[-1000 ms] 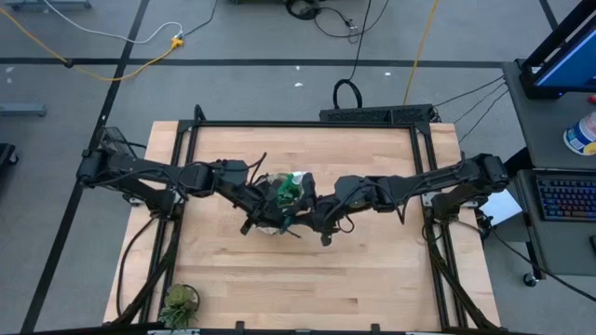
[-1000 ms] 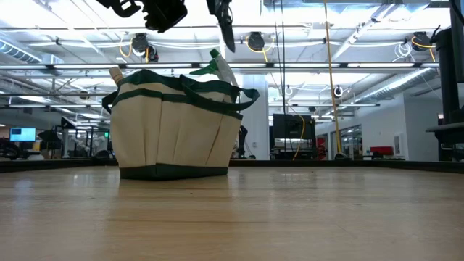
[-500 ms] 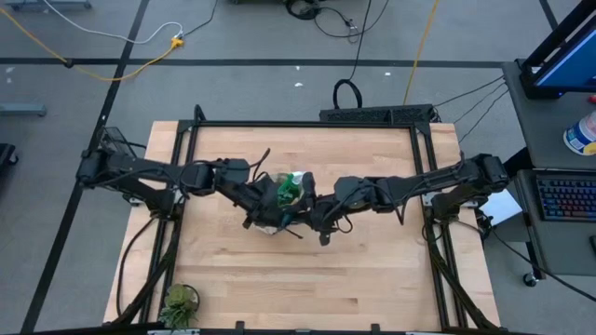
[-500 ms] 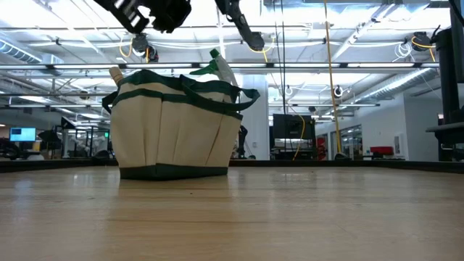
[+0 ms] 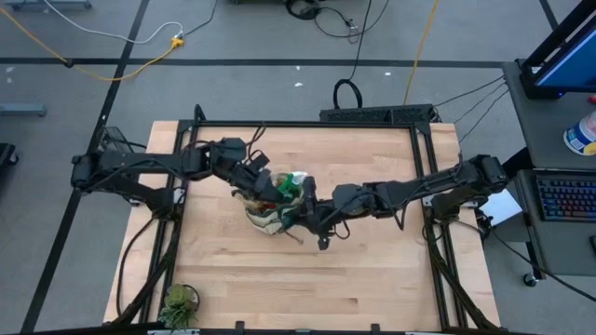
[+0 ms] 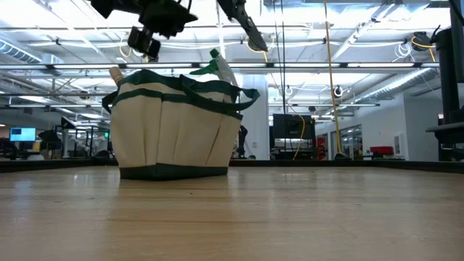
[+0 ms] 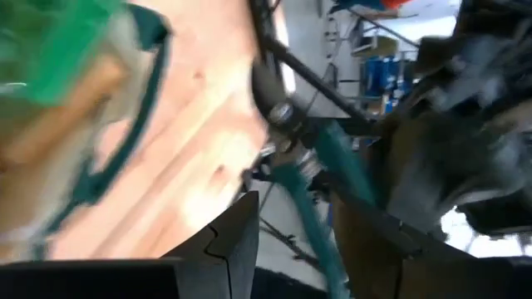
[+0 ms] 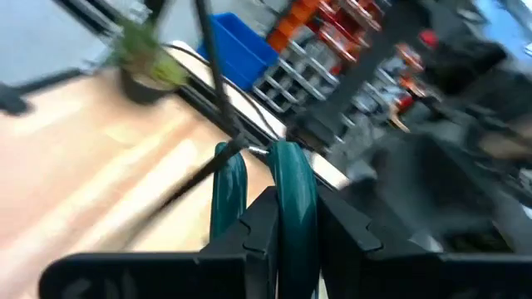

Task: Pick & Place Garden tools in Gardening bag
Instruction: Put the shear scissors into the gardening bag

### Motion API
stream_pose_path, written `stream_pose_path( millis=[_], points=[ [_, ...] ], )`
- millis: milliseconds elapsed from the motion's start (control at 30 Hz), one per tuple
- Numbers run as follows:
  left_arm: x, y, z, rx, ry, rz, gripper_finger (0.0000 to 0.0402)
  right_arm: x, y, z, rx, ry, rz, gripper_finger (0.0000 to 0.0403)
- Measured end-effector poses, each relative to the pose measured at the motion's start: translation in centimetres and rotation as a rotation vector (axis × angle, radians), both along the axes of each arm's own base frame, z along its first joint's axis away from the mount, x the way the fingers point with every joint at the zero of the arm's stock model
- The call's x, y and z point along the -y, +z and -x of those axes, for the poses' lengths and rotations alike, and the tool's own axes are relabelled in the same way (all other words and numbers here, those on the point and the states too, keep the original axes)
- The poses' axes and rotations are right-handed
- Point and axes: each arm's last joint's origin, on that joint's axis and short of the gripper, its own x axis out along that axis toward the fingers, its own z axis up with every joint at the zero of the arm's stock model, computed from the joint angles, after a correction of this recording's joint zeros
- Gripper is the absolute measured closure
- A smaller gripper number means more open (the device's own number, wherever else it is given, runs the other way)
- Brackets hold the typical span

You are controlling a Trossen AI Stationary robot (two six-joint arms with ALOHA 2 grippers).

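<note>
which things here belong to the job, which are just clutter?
Job: gardening bag; green spray bottle and wooden handle sticking out of it; left gripper and right gripper above it.
Lying about: potted plant at table corner; keyboard off-table.

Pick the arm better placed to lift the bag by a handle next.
Left, probably. The right gripper is shut on green-handled pruning shears. The left gripper is open and empty.

The gardening bag [image 6: 174, 123] is matt beige canvas cloth with dark green woven trim. It stands on a table [image 5: 372, 270] of pale, smooth, lightly grained wood.
</note>
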Motion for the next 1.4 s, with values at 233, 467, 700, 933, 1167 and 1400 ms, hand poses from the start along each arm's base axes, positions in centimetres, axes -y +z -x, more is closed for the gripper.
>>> stream_pose_path(
  millis=[233,467,700,933,1167,1400],
  points=[
    [-2.0,1.5,2.5,0.067,0.039,-0.144,0.0248,0.0,0.3,0.0,0.024,-0.032,-0.081,0.0356],
    [-2.9,3.8,7.5,0.118,0.153,-0.379,0.0247,0.4,2.1,-0.4,0.171,0.058,-0.333,0.0356],
    [-1.9,5.9,12.4,0.196,0.242,-0.591,0.0247,2.2,4.3,-0.4,0.368,0.076,-0.517,0.0356],
    [-0.6,6.6,14.9,0.266,0.19,-0.765,0.0247,3.4,4.4,-1.6,0.546,0.095,-0.651,0.0356],
    [0.3,6.4,15.3,0.296,0.081,-0.907,0.0247,4.3,1.5,-4.0,0.62,0.06,-0.734,0.0356],
    [1.2,6.1,15.2,0.254,0.089,-0.963,0.0247,5.3,-0.9,-5.5,0.635,-0.058,-0.738,0.0356]
  ],
)
